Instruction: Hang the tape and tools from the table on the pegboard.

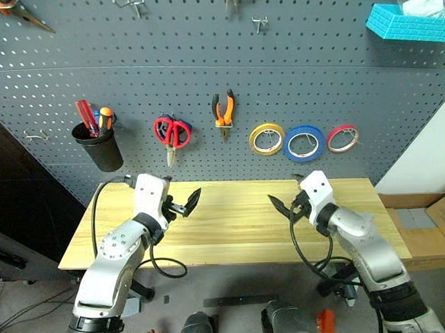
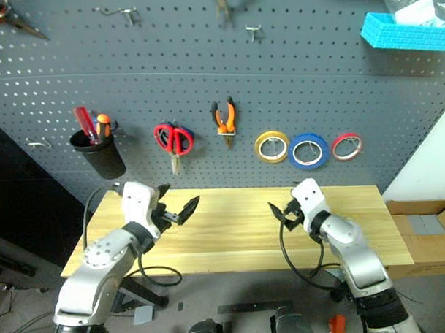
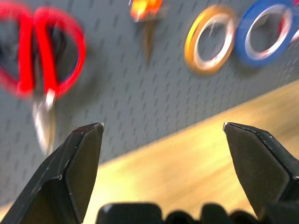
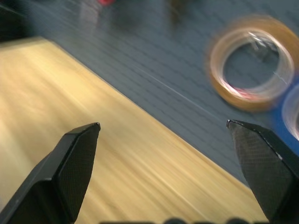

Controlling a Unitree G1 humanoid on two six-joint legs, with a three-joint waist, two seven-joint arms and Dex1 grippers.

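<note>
Both jaws wide over table (image 1: 232, 224)

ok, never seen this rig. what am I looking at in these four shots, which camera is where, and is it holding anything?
It is a humanoid robot with two arms, each ending in a two-fingered black hand. The two wide pictures come from a stereo camera on its head, looking down over the arms. The two close pictures come from cameras on the wrists, looking out between each hand's fingers.

The left hand and the right hand both hover open over the wooden table, holding nothing. No tools lie on the tabletop.

On the grey pegboard behind hang the red-handled scissors, the orange-handled pliers, a yellow roll, the blue tape and a red roll. A black cup there holds the screwdriver and pens.
</note>
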